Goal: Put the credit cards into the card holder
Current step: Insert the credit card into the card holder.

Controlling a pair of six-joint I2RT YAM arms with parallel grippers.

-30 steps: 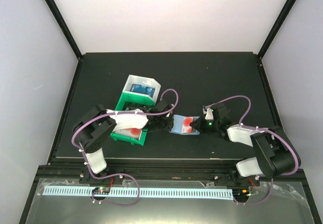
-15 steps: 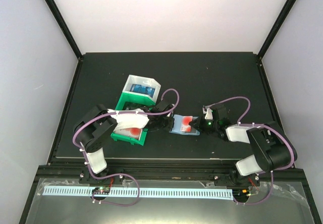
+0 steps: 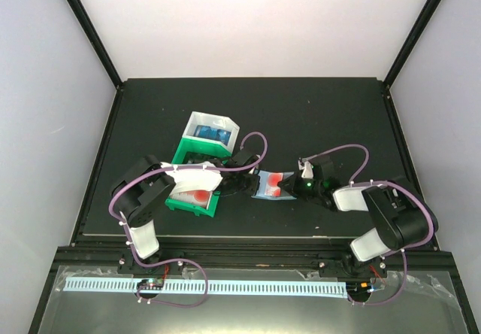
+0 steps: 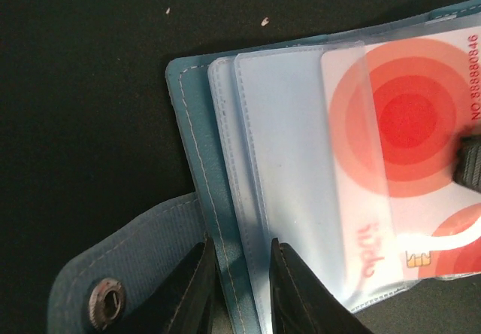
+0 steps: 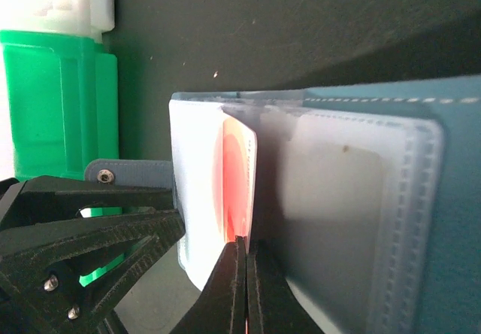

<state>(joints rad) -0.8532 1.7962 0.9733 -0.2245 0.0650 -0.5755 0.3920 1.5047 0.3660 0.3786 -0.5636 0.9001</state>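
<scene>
The card holder (image 3: 261,192) lies open on the black table (image 3: 323,116), its snap tab (image 4: 124,277) folded out flat on the side towards the green bin. The left gripper (image 4: 240,298) stands at that same edge, its jaws slightly open over the holder's teal cover and the nearest clear sleeve (image 4: 289,161). From the opposite side of the holder the right gripper (image 5: 240,277) reaches in with its jaws closed tight on the edge of a red-and-white credit card (image 4: 398,123). The card sits partly inside a clear sleeve, its chip corner still sticking out.

Just beside the holder, past the left gripper, stands the green bin (image 3: 213,207). The left arm's white link lies across the bin and hides much of it; another red-and-white card (image 3: 192,197) shows inside. The white bin (image 3: 231,135) adjoins the green one at its back and holds blue cards (image 3: 210,132). In the right wrist view, the left gripper's black body fills the gap between holder and green bin.
</scene>
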